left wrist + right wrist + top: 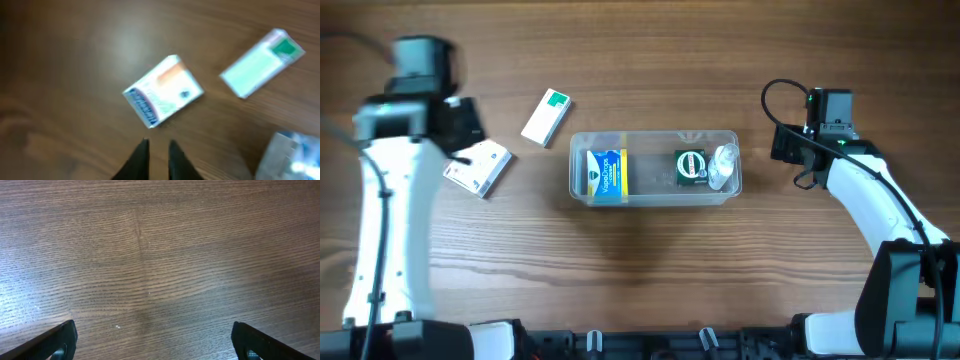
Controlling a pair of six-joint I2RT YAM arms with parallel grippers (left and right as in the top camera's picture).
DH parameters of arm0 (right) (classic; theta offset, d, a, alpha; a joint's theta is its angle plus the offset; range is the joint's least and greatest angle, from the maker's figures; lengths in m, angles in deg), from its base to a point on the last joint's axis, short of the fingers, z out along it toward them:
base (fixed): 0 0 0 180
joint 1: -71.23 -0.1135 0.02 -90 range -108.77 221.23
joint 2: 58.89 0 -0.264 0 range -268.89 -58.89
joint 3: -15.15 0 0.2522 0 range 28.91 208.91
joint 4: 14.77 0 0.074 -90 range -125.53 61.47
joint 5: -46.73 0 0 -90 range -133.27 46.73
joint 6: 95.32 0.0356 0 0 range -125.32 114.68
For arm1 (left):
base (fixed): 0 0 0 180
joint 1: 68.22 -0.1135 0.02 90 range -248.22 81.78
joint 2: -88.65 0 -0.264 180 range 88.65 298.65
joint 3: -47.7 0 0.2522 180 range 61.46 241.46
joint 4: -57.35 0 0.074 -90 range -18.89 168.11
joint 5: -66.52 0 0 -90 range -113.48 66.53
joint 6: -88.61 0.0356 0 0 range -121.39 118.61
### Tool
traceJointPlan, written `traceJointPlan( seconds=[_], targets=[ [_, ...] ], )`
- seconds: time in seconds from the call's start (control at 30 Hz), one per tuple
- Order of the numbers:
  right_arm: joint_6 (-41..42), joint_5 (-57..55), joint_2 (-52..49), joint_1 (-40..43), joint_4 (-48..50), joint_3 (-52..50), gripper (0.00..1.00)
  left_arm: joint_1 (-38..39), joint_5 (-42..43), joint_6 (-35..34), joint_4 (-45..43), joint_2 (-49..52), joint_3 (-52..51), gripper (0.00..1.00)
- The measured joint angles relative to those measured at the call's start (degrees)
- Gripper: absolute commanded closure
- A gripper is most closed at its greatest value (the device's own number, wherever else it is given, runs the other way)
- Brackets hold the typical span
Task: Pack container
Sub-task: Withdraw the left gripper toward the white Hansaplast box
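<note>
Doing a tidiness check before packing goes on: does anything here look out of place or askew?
Two small boxes lie outside the container, left of it on the table, both turned at an angle: a white box with a green end, and a white-and-orange box farther left. Nothing looks spilled or damaged.

Here's a robot lab bench, by the look of it: a wood-grain table [640, 270] fills the view, the white left arm [390, 230] and right arm [870, 195] stand at its near edge, black cable [764, 98] loops far right, and a clear container [655, 168] and small boxes [546, 116] lie out.
</note>
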Motion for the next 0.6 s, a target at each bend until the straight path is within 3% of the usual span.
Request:
traceJointPlan(
  seconds=[0.03, 0.07, 0.1, 0.17, 0.23, 0.33, 0.4, 0.43, 0.47, 0.6],
  targets=[
    [0.00, 0.00, 0.00, 0.00, 0.00, 0.00, 0.00, -1.77, 0.79, 0.09, 0.00, 0.09, 0.00, 0.66],
    [0.00, 0.00, 0.00, 0.00, 0.00, 0.00, 0.00, -4.39, 1.75, -0.11, -0.09, 0.28, 0.00, 0.55],
    [0.00, 0.00, 0.00, 0.00, 0.00, 0.00, 0.00, -7.17, 2.58, -0.35, -0.35, 0.72, 0.00, 0.36],
    [0.00, 0.02, 0.00, 0.00, -0.02, 0.00, 0.00, -10.64, 3.56, -0.44, -0.59, 2.01, 0.00, 0.32],
    [0.00, 0.02, 0.00, 0.00, 0.00, 0.00, 0.00, -12.26, 4.20, -0.79, -0.76, 3.48, 0.00, 0.41],
    [0.00, 0.02, 0.00, 0.00, -0.02, 0.00, 0.00, -14.29, 4.81, -0.76, -2.10, 7.02, 0.00, 0.46],
    [0.00, 0.00, 0.00, 0.00, -0.02, 0.00, 0.00, -15.56, 5.11, -0.76, -3.19, 10.23, 0.00, 0.80],
    [0.00, 0.00, 0.00, 0.00, 0.00, 0.00, 0.00, -16.04, 5.16, -1.05, -3.45, 11.58, 0.00, 0.91],
    [0.00, 0.00, 0.00, 0.00, -0.02, 0.00, 0.00, -16.55, 5.31, -1.01, -3.80, 12.96, 0.00, 0.96],
    [0.00, 0.02, 0.00, 0.00, 0.00, 0.00, 0.00, -18.25, 5.55, -0.79, -4.61, 19.30, 0.00, 0.96]
  ],
)
